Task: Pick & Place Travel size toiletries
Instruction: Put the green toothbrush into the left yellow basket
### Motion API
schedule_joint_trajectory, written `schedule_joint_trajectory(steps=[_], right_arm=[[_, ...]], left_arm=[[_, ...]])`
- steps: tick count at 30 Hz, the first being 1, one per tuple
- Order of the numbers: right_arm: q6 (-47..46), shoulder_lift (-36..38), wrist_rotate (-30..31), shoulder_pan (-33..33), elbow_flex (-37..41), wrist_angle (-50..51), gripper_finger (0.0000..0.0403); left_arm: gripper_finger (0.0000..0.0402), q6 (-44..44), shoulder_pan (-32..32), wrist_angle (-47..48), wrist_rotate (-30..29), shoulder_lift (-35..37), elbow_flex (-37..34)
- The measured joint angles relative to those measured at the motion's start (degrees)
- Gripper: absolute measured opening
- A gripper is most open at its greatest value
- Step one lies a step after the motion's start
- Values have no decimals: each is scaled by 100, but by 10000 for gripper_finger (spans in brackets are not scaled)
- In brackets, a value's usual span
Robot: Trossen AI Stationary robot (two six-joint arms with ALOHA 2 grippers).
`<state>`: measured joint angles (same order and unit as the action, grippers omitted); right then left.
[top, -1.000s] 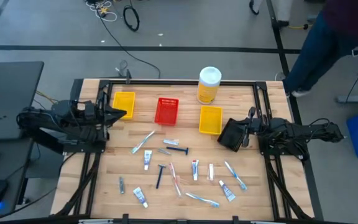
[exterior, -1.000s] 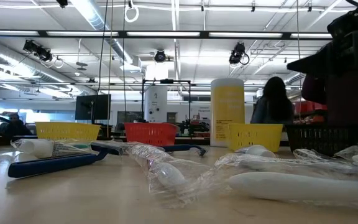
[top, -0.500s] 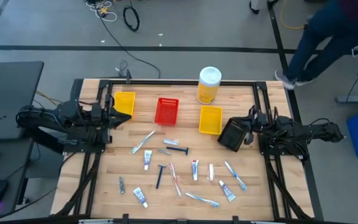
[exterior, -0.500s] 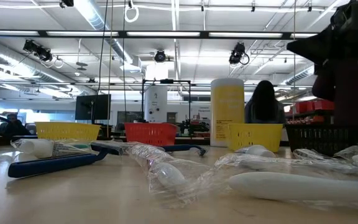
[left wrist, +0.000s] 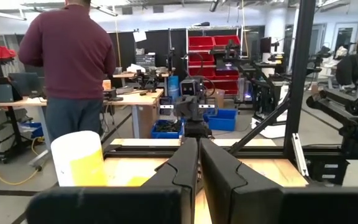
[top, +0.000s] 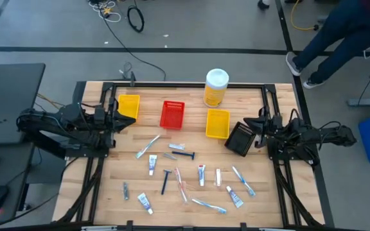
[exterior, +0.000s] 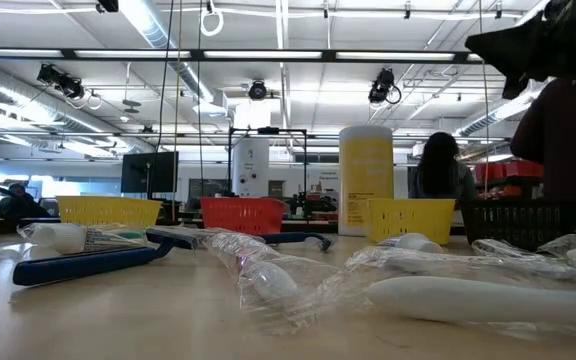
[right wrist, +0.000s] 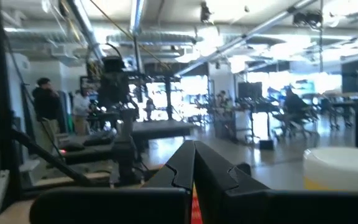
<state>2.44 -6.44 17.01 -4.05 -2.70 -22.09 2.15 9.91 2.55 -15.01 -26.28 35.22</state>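
Note:
The travel size toiletries (top: 185, 173) lie scattered flat on the near half of the wooden table: white toothpaste tubes (top: 151, 165), dark razors (top: 183, 154), slim toothbrushes (top: 243, 180) and small packets. In the low view they show as wrapped items (exterior: 268, 280) close to the camera. My left gripper (top: 122, 119) hovers at the table's left side beside a yellow bin (top: 128, 107), shut (left wrist: 197, 155). My right gripper (top: 257, 130) hovers at the right side next to the black bin (top: 239, 138), shut (right wrist: 193, 155). Neither gripper is near the toiletries.
Along the far half stand a yellow bin, a red bin (top: 171, 114), a second yellow bin (top: 218, 123), the black bin and a big yellow bottle with a white cap (top: 215, 88). A person (top: 339, 38) walks beyond the far right corner. Black frame rails border the table.
My right gripper has risen from just above the black bin and drawn slightly toward the table's right edge. My left gripper has barely moved. The person beyond the far right corner has kept walking. The toiletries have not moved.

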Motion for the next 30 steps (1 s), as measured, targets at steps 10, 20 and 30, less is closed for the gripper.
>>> schedule_joint_trajectory(steps=[10,20,30], right_arm=[[195,-1375,-77,0,-44,-1163,90],[258,-2970,-387,0,-1099,-1109,155],[299,-4641,-421,0,-2029,-377,186]], left_arm=[[38,43,2,2,-149,-617,-2],[110,-367,2,-22,-524,-1257,-2],[140,-1515,2,601,-515,-2184,-2]])
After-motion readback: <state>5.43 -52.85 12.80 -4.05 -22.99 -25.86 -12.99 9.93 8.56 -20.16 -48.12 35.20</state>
